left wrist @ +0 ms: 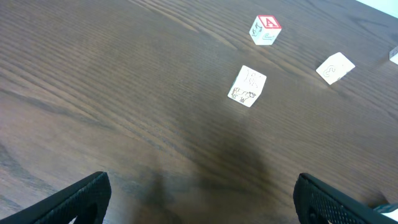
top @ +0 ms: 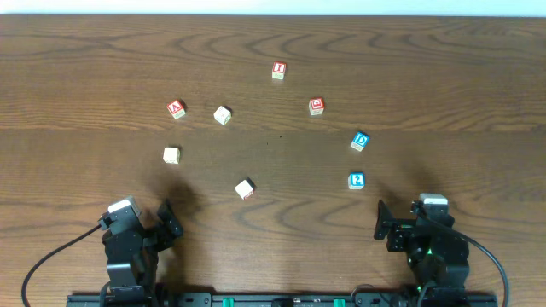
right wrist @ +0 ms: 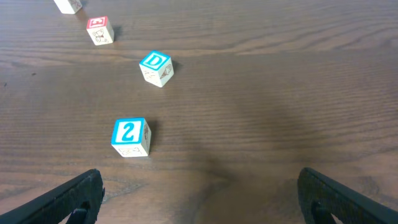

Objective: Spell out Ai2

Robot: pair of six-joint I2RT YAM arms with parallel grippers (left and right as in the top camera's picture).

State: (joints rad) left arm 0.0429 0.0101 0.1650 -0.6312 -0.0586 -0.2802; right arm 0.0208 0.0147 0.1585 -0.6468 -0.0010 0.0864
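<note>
From overhead, the "A" cube (top: 176, 108) sits left, the "I" cube (top: 278, 70) far centre and the "2" cube (top: 356, 180) right, all well apart on the table (top: 85, 68). The left gripper (top: 168, 218) and right gripper (top: 380, 221) stand spread wide, holding nothing. Only the left wrist view shows line drawings on a plain cube (left wrist: 247, 86), nearer than the red "A". The right wrist view reads a blue "2" ahead-left, with the "D" cube (right wrist: 156, 68) beyond it.

Eight wooden cubes on one table (top: 85, 51). Three red-topped: A cube (top: 176, 108), I cube (top: 278, 70), third red cube (top: 316, 106). Two blue-topped: D cube (top: 360, 141), 2 cube (top: 356, 180). Three pale-topped: far pale cube (top: 223, 115), left pale cube (top: 171, 154), near pale cube (top: 245, 188). Two grippers: left gripper (top: 168, 223), right gripper (top: 381, 223).
</note>
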